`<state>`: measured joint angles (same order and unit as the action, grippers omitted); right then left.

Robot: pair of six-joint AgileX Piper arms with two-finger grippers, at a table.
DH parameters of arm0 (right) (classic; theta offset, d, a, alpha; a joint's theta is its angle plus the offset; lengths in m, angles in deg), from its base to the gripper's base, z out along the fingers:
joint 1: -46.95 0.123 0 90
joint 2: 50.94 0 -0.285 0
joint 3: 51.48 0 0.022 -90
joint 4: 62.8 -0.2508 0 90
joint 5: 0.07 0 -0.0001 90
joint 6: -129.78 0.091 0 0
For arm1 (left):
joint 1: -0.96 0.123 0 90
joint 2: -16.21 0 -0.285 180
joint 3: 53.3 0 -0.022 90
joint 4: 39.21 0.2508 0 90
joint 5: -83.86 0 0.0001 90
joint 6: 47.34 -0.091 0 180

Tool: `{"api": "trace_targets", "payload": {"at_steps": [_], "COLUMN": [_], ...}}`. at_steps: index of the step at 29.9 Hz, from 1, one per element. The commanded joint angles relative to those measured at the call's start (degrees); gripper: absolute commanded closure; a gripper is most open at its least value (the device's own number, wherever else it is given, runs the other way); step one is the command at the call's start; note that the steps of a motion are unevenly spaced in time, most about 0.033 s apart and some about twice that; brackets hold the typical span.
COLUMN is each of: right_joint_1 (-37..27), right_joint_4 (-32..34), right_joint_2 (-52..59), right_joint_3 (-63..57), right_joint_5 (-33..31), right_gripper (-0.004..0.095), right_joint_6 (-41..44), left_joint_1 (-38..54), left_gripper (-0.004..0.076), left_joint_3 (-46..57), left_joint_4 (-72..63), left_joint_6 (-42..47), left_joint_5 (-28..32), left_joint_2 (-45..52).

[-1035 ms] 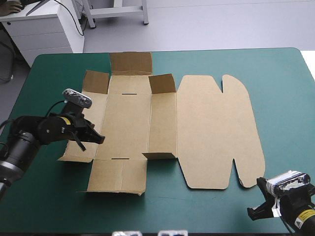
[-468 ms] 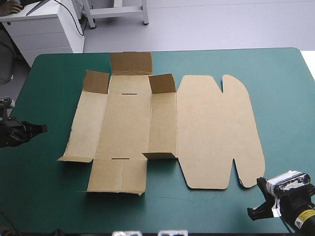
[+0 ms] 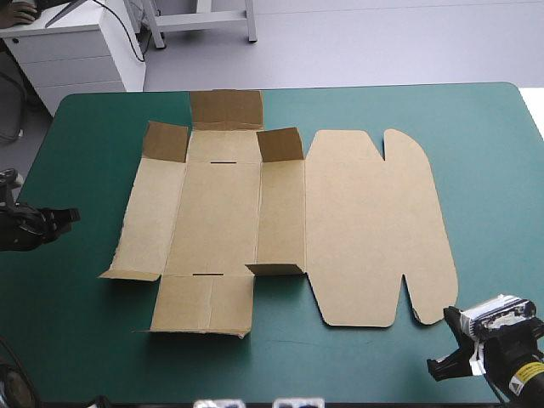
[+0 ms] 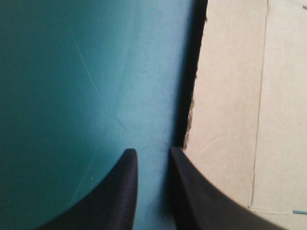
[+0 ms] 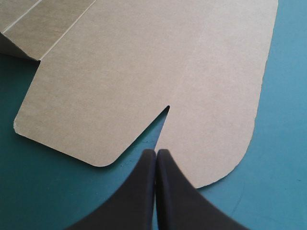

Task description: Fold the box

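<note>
High view: the box point(image 3: 340, 229) lies as a flat brown sheet on the teal-green cover point(image 3: 484, 153), about mid-table, its rounded lid panel toward the right. Two small corner flaps point(image 3: 280, 144) on the far side stand tilted up. My left gripper point(image 3: 68, 219) sits at the table's left edge, well apart from the box. My right gripper point(image 3: 442, 367) is at the near right corner, just off the lid's near edge.

Left wrist view: my black fingers point(image 4: 127, 191) stand a narrow gap apart, with only cover between them. The box's left edge runs just ahead of one finger, slightly lifted, with a shadow beneath.

Right wrist view: my fingers point(image 5: 144, 191) meet in one pointed arch, holding nothing. The tips point at the notch point(image 5: 165, 112) cut into the lid's edge, over bare cover.
</note>
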<state>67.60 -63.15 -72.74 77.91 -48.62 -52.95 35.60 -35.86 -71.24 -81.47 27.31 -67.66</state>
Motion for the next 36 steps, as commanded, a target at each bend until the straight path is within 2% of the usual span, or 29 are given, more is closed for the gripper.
{"api": "trace_targets", "payload": {"at_steps": [1,3,4,5,8,12,16,22,36], "right_joint_1": [0.12,0.12,0.12,0.12,0.12,0.12,0.12,0.12,0.12], "right_joint_4": [0.35,0.35,0.35,0.35,0.35,0.35,0.35,0.01,-0.1], "right_joint_2": [-0.42,-0.42,-0.42,-0.42,-0.42,-0.42,-0.42,-0.42,-0.42], "right_joint_3": [1.48,1.48,1.48,1.48,1.48,1.48,1.48,1.48,1.48], "right_joint_5": [3.76,3.76,3.76,3.76,3.76,3.76,3.76,3.76,3.76], "right_gripper": [0.0922,0.0922,0.0922,0.0922,0.0922,0.0922,0.0922,0.0922,0.0922], "right_joint_6": [-0.34,-0.34,-0.34,-0.18,-0.18,-0.18,-0.18,-0.18,-0.18], "left_joint_1": [0.1,0.1,0.1,0.1,-0.01,-0.01,-0.01,-1.78,-13.41], "left_gripper": [0.0395,0.0276,0.0243,0.017,0.0087,0.0085,0.0085,0.0085,0.0085], "left_joint_3": [-1.77,-1.77,-1.77,-1.77,-1.77,-1.77,-1.77,-1.77,-1.77], "left_joint_4": [-2.35,-3.49,-4.2,-6.45,-11.02,-15.83,-17.88,-17.79,-17.79], "left_joint_6": [-0.1,0.17,0.28,0.16,-3.14,-11.27,-12.93,-13.43,-15.45], "left_joint_5": [-1.34,-1.34,-1.48,-2.25,-4.1,-9.05,-11.53,-11.56,-10.52], "left_joint_2": [-2.76,-5.0,-5.84,-7.05,-9.38,-12.5,-16.07,-19.51,-24.66]}}
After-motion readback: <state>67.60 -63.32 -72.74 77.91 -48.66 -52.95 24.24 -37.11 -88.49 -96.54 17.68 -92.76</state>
